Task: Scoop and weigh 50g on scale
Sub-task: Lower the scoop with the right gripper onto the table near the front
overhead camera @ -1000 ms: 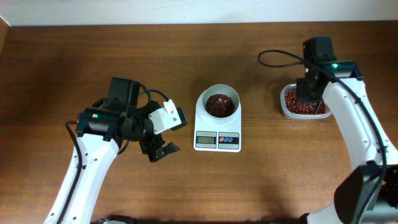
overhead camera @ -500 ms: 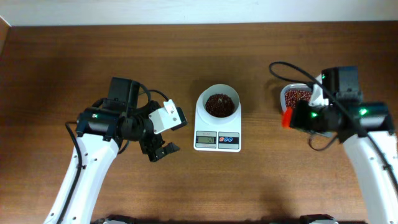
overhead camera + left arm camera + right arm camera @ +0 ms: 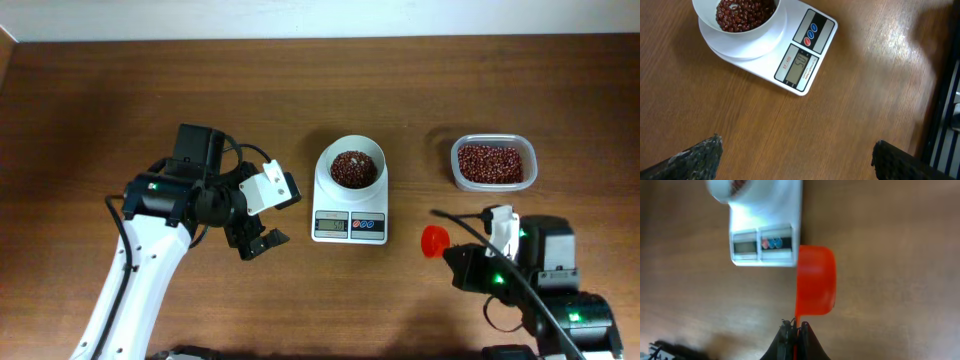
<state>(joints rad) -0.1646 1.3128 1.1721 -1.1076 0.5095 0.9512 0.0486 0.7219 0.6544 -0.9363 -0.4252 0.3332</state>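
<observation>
The white scale [image 3: 350, 208] stands mid-table with a round white bowl [image 3: 351, 166] of red beans on it; the left wrist view shows its display [image 3: 799, 68] lit. My right gripper [image 3: 795, 326] is shut on the thin handle of a red scoop [image 3: 814, 280], whose cup [image 3: 433, 240] hangs just right of the scale, low over the wood. My left gripper [image 3: 262, 243] stays open left of the scale, its two fingertips [image 3: 700, 156] wide apart over bare table with nothing between them.
A clear tub of red beans [image 3: 492, 163] sits at the back right. The right arm's cable [image 3: 470, 228] loops over the table in front of the tub. The table's far edge runs along a pale wall.
My right arm has swung from above the bean tub toward the near side and slightly left, carrying the red scoop down beside the scale. The left arm has not moved.
</observation>
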